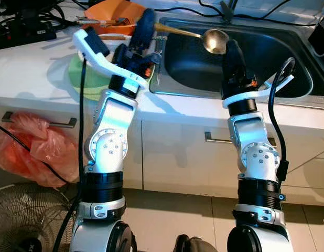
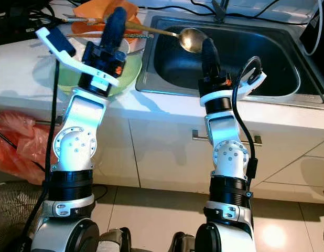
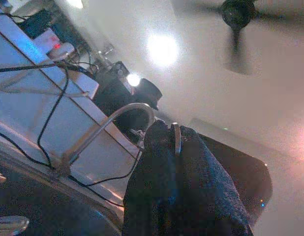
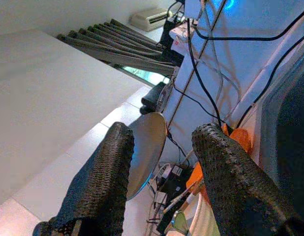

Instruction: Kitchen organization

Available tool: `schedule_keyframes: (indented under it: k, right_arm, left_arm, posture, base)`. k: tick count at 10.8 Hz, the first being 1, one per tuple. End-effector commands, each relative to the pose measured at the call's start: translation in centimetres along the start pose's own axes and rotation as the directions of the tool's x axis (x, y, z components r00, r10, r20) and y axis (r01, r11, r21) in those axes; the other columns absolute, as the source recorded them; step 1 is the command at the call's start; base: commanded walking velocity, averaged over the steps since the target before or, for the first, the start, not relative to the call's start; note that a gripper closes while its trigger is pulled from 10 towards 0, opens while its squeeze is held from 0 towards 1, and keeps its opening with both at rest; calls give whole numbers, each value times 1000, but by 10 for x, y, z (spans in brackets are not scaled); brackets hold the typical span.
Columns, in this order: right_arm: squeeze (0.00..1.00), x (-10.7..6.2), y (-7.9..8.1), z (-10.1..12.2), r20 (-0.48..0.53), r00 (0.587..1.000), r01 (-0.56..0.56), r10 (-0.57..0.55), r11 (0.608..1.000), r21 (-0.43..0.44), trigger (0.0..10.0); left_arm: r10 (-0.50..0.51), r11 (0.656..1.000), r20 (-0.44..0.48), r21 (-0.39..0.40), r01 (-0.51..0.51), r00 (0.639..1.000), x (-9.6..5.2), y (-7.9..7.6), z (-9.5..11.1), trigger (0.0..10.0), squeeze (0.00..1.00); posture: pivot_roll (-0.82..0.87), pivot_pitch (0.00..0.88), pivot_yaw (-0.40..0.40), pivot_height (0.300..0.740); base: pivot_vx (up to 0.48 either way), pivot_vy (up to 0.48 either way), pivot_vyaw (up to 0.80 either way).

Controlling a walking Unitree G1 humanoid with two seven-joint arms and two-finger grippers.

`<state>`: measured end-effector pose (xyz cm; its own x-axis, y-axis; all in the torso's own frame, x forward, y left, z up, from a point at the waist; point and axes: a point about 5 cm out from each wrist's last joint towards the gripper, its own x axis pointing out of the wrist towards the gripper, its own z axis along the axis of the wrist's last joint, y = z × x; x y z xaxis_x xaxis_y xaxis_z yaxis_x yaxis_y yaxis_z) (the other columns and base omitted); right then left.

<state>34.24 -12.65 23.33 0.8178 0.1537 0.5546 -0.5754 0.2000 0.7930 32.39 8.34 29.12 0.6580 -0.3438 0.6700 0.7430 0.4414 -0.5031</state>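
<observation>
The left tool is pinched on the thin handle of a long brass-coloured ladle; in the left wrist view the handle shows as a sliver between the two dark fingers, and the rest of it is hidden behind them. From that grip the ladle runs toward three o'clock, its round bowl hanging over the back-left part of the stainless steel sink basin; whether the bowl touches the steel cannot be told.

The right tool stands with its fingers set wide apart, and in its wrist view the ladle's bowl sits in the gap between them, touching neither pad as far as can be seen. In the head views this tool rises just at four o'clock of the bowl, hiding part of the sink's front wall.

At nine o'clock of the sink, on the white table, a pale green plate lies mostly covered by the left arm. Behind it an orange plastic bowl with chopsticks across it is cut off by the frame's top edge. Below the table, a red plastic bag hangs at a drawer handle.
</observation>
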Motion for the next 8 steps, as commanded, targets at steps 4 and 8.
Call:
schedule_keyframes:
  k: [4,8]
  right_arm:
    - [0,3,10,-2,7,999,-45,45,999,17,10000]
    - [0,2,12,-2,11,999,-52,52,998,21,784]
  left_arm:
    - [-77,997,-34,-34,76,996,6,-15,-8,10000,0]
    - [-75,997,-65,-41,72,995,4,-17,-14,10000,0]
  posture:
    - [117,145,-55,740]
    - [116,141,-55,740]
  base:
    - [0,0,0]
    - [0,0,0]
